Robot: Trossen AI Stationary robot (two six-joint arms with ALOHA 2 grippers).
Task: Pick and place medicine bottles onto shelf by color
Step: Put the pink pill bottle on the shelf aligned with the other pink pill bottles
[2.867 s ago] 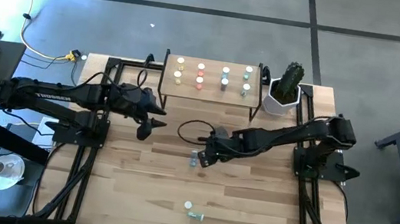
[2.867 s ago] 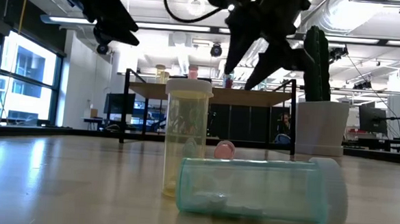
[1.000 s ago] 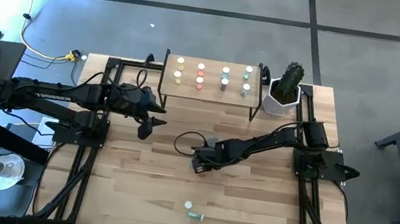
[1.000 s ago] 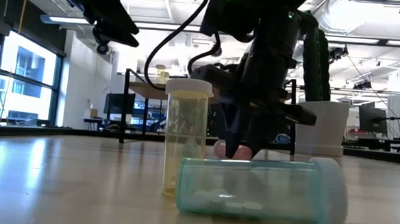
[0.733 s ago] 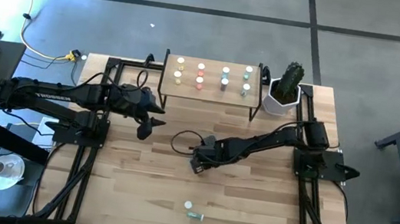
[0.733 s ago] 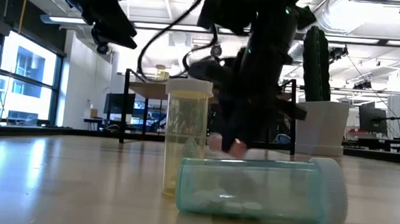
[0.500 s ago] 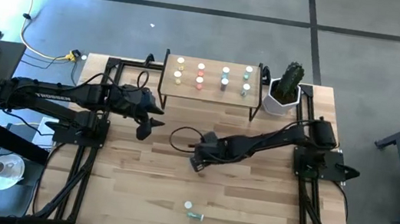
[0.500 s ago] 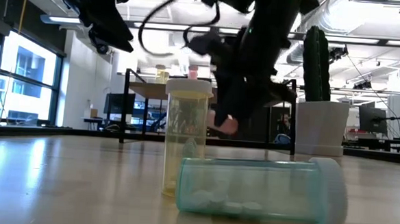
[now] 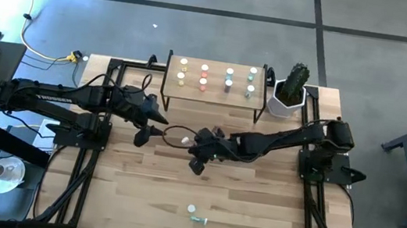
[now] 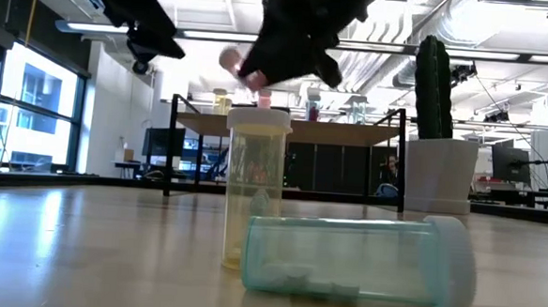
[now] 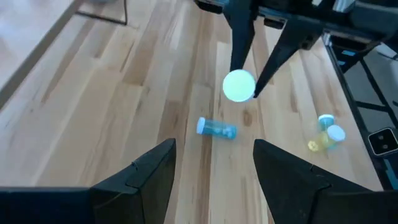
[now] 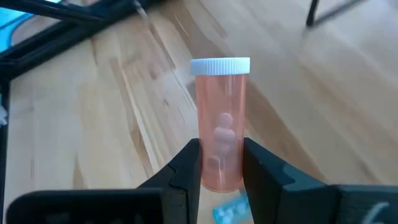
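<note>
My right gripper (image 12: 219, 171) is shut on a pink medicine bottle (image 12: 219, 124) with a white cap, held above the table's middle (image 9: 196, 154). The cap (image 11: 239, 86) faces my left gripper (image 11: 211, 180), which hangs open and empty a short way to the table's left (image 9: 147, 132). A blue bottle (image 11: 216, 129) lies on its side on the table below. Near the front edge a yellow bottle (image 10: 255, 185) stands upright beside a green one (image 10: 358, 261) lying on its side. The shelf (image 9: 214, 92) at the back carries several bottles. My right gripper pinches the pink bottle's bottom end (image 12: 217, 168) between its two fingers (image 12: 189, 165), one on each side of the body. The bottle runs on along the fingers, cap end away from the gripper. The fingers slant down from the table's right, and the bottle is lifted clear of the table.
A white pot with a cactus (image 9: 292, 90) stands at the shelf's right end. A black cable (image 9: 177, 136) loops between the two grippers. Bare wood lies left and right of the bottles at the front.
My right gripper has risen from the table with the pink bottle and rolled its wrist, drifting toward my left gripper. The bottle, lying on the table a second ago, now hangs lifted clear. My left gripper has turned slightly in place.
</note>
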